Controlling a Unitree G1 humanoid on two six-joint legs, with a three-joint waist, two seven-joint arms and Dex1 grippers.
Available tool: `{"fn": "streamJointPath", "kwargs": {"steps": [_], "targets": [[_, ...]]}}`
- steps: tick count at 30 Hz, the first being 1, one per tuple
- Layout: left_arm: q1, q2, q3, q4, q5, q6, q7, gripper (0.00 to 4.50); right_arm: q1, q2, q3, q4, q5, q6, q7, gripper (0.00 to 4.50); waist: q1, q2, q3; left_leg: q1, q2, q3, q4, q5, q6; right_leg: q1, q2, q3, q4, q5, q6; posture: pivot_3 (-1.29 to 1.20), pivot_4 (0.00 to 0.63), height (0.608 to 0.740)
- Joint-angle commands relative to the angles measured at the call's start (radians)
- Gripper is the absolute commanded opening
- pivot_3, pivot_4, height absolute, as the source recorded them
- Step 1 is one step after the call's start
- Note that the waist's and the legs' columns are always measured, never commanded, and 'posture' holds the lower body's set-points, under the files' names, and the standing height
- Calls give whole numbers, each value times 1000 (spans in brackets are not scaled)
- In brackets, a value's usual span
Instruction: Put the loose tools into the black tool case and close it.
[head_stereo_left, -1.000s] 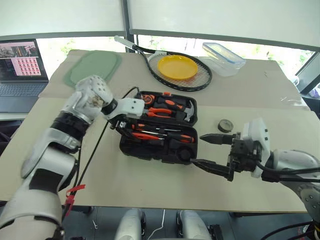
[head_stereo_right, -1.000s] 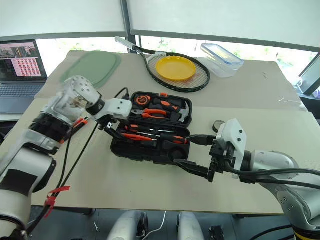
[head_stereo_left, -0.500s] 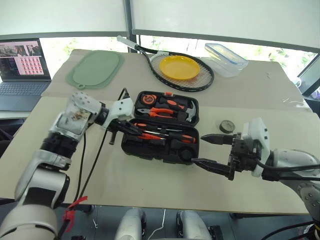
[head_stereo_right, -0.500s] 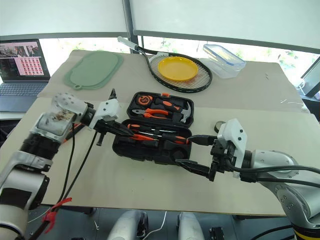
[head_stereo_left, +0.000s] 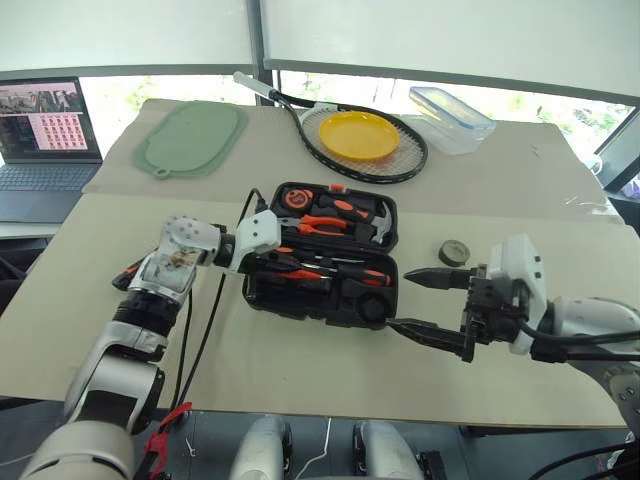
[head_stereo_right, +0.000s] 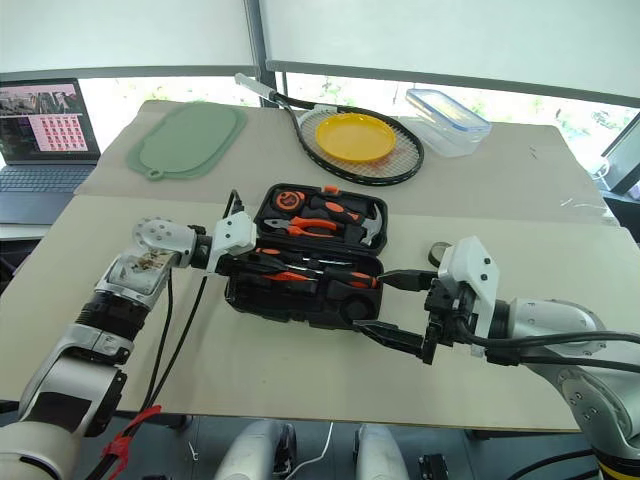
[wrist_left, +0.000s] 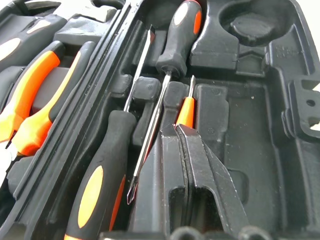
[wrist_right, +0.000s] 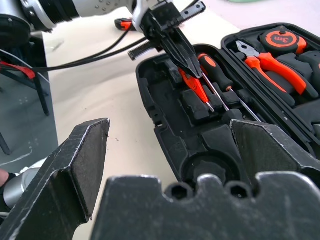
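Note:
The black tool case (head_stereo_left: 262, 292) lies open in the middle of the table. Its near half holds two screwdrivers (head_stereo_left: 335, 268) with black-and-orange handles and a slim orange tester screwdriver (wrist_left: 186, 111). My left gripper (wrist_left: 177, 129) is shut at the case's left end, its tips lying on the tester screwdriver (wrist_right: 197, 87). I cannot tell whether it pinches it. My right gripper (head_stereo_left: 428, 306) hangs open just off the case's near right corner, nothing between its fingers (wrist_right: 75, 165). Orange-handled pliers (head_stereo_left: 330, 222) and a hammer (head_stereo_left: 375, 228) sit in the far half.
A small dark round disc (head_stereo_left: 453, 251) lies right of the case. Behind it are a racket (head_stereo_left: 405, 165) with a yellow plate (head_stereo_left: 355, 135), a clear lidded box (head_stereo_left: 450, 105) and a green mat (head_stereo_left: 190, 135). A laptop (head_stereo_left: 45, 130) stands far left. A black cable (head_stereo_left: 205, 310) trails from my left arm.
My left arm has dropped and swung in low. Its gripper went from open over the case to shut, with the tips down in the near half. The right gripper stayed put.

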Motion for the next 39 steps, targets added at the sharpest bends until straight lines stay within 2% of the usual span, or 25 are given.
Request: {"fn": "streamJointPath", "kwargs": {"steps": [1,19,22,27,34,37,39], "targets": [[0,4,15,16,15,-39,3,48,-3,-11,-28,-23,16,-3,0,4500,0,0,0,0,0,0,0,0,0,0,0,0,0,0,0,0,150,738],[-25,-19,-9,169,115,-161,34,48,0,-5,-25,-33,30,-4,-20,4500,-1,0,0,1,0,0,0,0,0,1,0,0,0,0,0,0,150,738],[-12,-5,25,106,61,-102,-1,48,1,-1,-18,-30,27,-6,-23,4500,-1,0,0,1,0,0,0,0,0,1,0,0,0,0,0,0,150,738],[58,86,129,-121,-53,78,-20,48,-29,7,25,1,6,-15,-9,4500,-10,0,0,0,2,0,0,0,0,0,1,0,0,0,0,0,150,738],[198,216,308,-343,-132,317,112,48,-125,16,106,66,-49,-41,49,4500,-9,0,0,1,2,1,0,0,0,0,0,0,0,0,0,0,150,738],[279,270,411,-396,-164,418,177,757,-163,15,127,80,-78,-57,77,4500,-10,0,0,1,2,1,0,0,0,0,0,0,0,0,0,0,150,738],[402,329,534,-422,-177,454,207,1589,-207,16,135,94,-82,-62,96,4500,-14,0,0,1,2,1,0,0,0,-1,0,0,0,0,0,0,150,738]]}}
